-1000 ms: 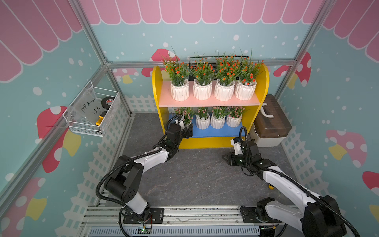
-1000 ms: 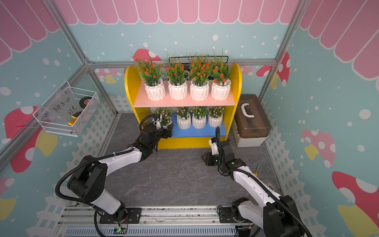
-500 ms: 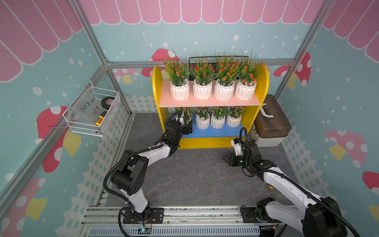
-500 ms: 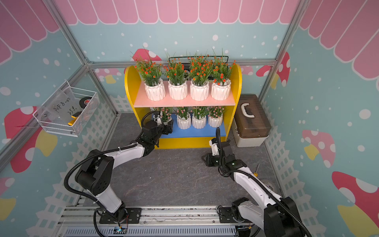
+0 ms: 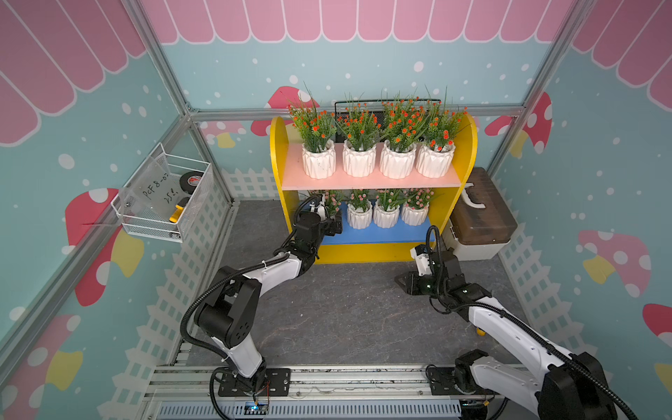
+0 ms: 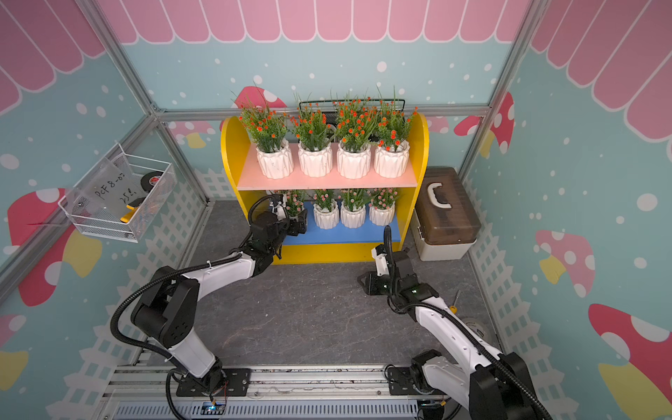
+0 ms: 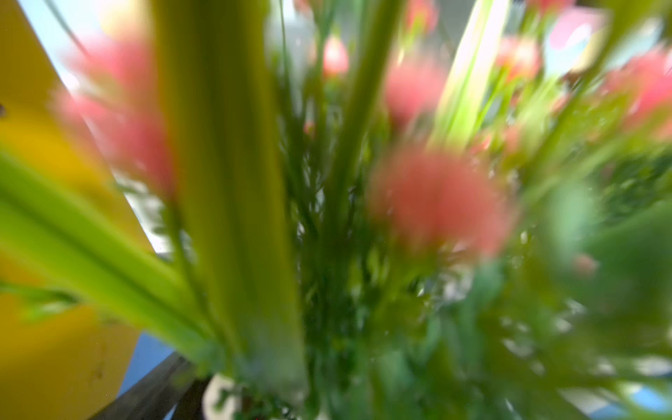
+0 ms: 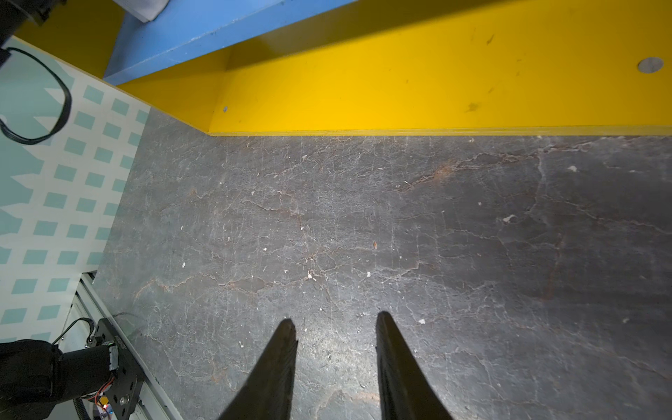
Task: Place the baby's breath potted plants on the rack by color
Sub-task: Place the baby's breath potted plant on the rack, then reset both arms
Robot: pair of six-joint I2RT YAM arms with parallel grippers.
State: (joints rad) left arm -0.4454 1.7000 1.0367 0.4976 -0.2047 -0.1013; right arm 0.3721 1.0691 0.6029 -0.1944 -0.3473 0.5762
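The rack (image 5: pixel 367 180) stands at the back, with yellow sides. Several orange-red baby's breath potted plants (image 5: pixel 359 164) line its pink upper board. Three pale pink ones (image 5: pixel 386 217) stand in a row on the blue lower board (image 5: pixel 378 236). Another pink plant (image 5: pixel 331 199) is at that board's left end, its pot hidden behind my left gripper (image 5: pixel 332 226), which is around or right beside it. The left wrist view is a blur of pink flowers (image 7: pixel 436 203) and stems, with only part of a dark finger showing at the lower left. My right gripper (image 8: pixel 332 322) hangs open over the bare floor in front of the rack (image 8: pixel 400 98).
A brown-lidded white box (image 5: pixel 480 214) sits right of the rack. A white wire basket (image 5: pixel 163 203) with a tape roll hangs on the left wall. A black wire basket (image 5: pixel 385 105) is behind the rack. A yellow-handled tool (image 5: pixel 480 331) lies by the right arm.
My left gripper has pushed a little further in over the blue board's left end with the pink plant. The right arm has hardly moved.
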